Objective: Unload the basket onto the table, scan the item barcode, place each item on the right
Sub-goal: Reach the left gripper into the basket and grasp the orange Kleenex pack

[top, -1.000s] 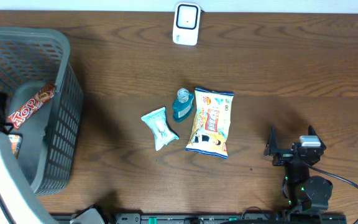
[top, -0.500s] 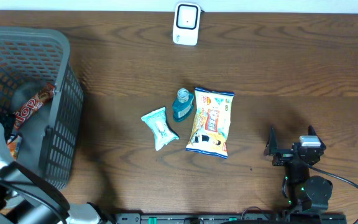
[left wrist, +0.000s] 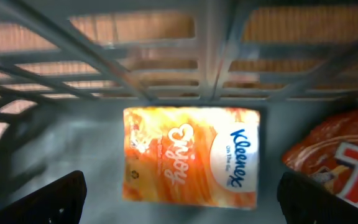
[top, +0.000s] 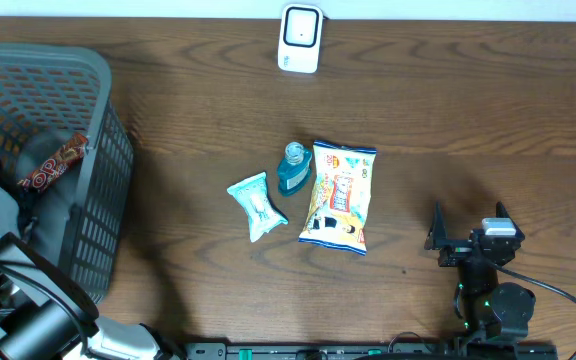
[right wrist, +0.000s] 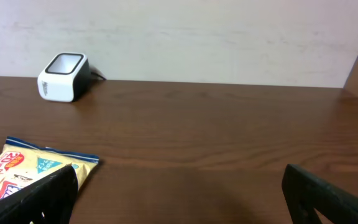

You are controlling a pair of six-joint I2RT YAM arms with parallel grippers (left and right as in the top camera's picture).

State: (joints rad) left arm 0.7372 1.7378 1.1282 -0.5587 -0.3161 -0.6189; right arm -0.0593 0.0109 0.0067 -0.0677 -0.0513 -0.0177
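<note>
Jaws spread on both: left gripper (left wrist: 182,202) above orange Kleenex pack (left wrist: 191,155) in grey plastic basket (left wrist: 217,56), right gripper (right wrist: 179,194) over wooden counter (right wrist: 229,140).

Shop checkout mock-up: barcode scanner (top: 300,37), grey shopping basket (top: 109,185) and packaged snacks (top: 339,196).

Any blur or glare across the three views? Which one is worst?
Left wrist view is worst: the Kleenex pack and the bars of the basket are soft and smeared. Overhead view is sharp and evenly lit, with only a soft shadow on the table right of the basket. Right wrist view is crisp on the scanner, with no glare.
</note>
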